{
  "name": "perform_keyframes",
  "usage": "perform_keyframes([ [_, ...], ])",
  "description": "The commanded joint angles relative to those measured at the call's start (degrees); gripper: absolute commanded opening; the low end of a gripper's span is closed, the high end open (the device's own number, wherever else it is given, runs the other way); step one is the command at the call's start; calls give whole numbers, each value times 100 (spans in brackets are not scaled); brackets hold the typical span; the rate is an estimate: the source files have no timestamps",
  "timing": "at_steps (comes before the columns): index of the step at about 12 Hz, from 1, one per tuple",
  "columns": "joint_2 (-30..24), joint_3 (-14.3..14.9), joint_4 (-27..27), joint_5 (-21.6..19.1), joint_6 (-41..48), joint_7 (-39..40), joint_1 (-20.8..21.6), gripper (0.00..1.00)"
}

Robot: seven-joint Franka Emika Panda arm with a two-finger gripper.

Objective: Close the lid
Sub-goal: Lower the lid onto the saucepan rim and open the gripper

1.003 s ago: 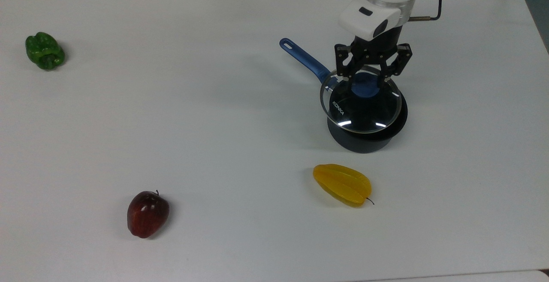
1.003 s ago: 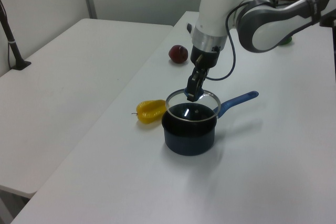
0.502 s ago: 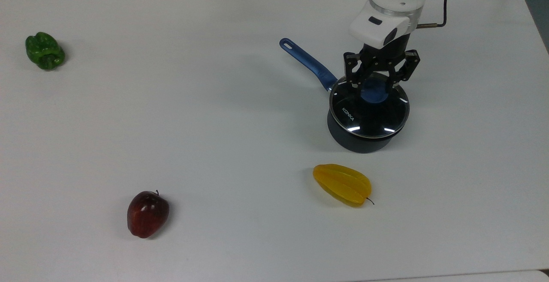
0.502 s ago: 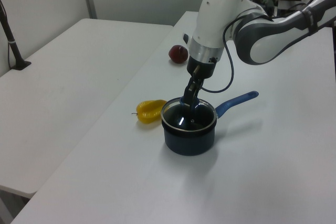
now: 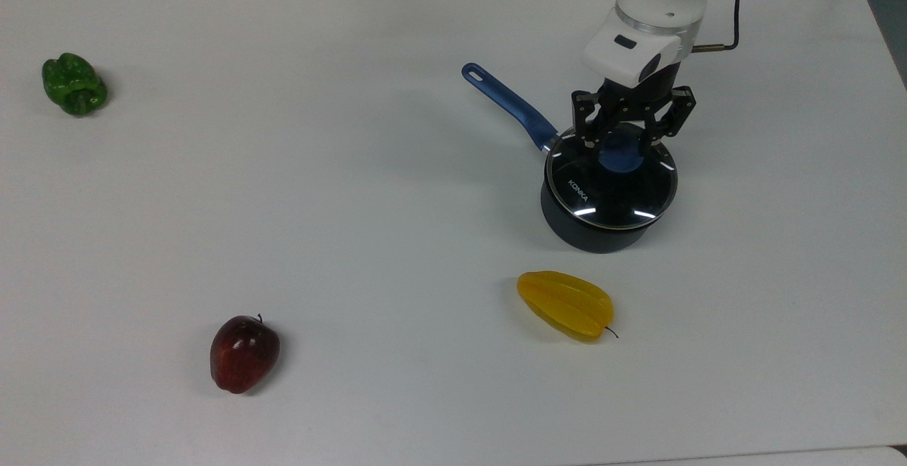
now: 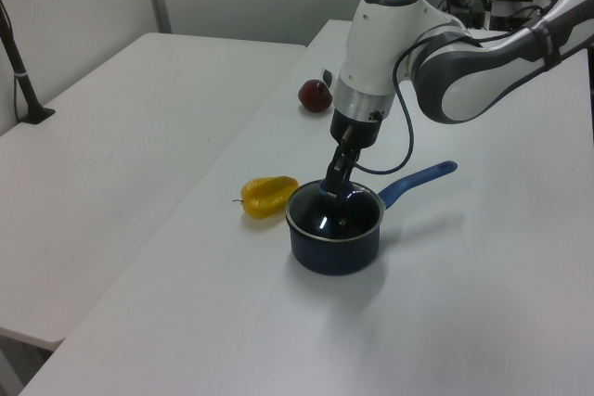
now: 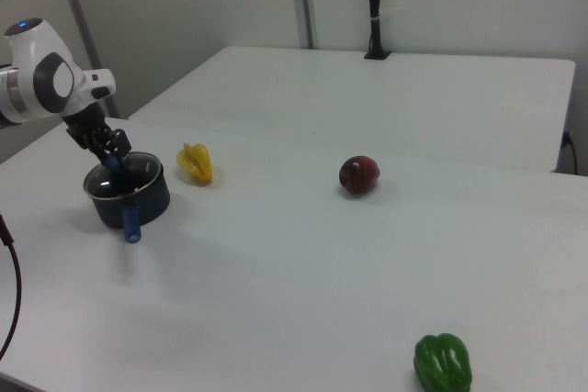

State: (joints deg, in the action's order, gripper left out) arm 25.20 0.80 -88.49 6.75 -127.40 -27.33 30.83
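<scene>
The lid (image 5: 609, 181) lies flat across the mouth of the dark saucepan (image 5: 599, 229), its metal rim matching the pan's rim all round as far as the top view shows; the pan stands toward the far right part of the surface (image 5: 319, 204) in the top view, nearer the far edge than the near one, with its blue handle (image 5: 506, 103) running out toward the top view's upper left. The tool (image 5: 621, 141) leans a little off straight down, reaching in to the lid's knob from the top view's far side, so its wrist is not plumb over the lid's centre; its two fingers stand either side of the blue knob (image 5: 621, 153) along the top view's left-right line, roughly across the handle's long axis. The fingers look closed on the knob, gripping it, though contact itself is hard to confirm; the left view shows the tool (image 6: 336, 183) reaching down to the lid (image 6: 334, 213) from above.

By my reading the lid is seated and the closing is nearly done; what remains is to part the fingers and rise straight up, since any sideways drift would drag the lid off its seat. A yellow starfruit (image 5: 565, 304) lies just toward the near edge from the pan, clear of that vertical path.
</scene>
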Motion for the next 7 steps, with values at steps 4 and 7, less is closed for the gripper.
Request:
perform_keyframes([
  [4, 29, 78, 104, 72, -39, 35, 46, 48],
  [7, 72, 69, 95, 72, -48, 35, 37, 53],
])
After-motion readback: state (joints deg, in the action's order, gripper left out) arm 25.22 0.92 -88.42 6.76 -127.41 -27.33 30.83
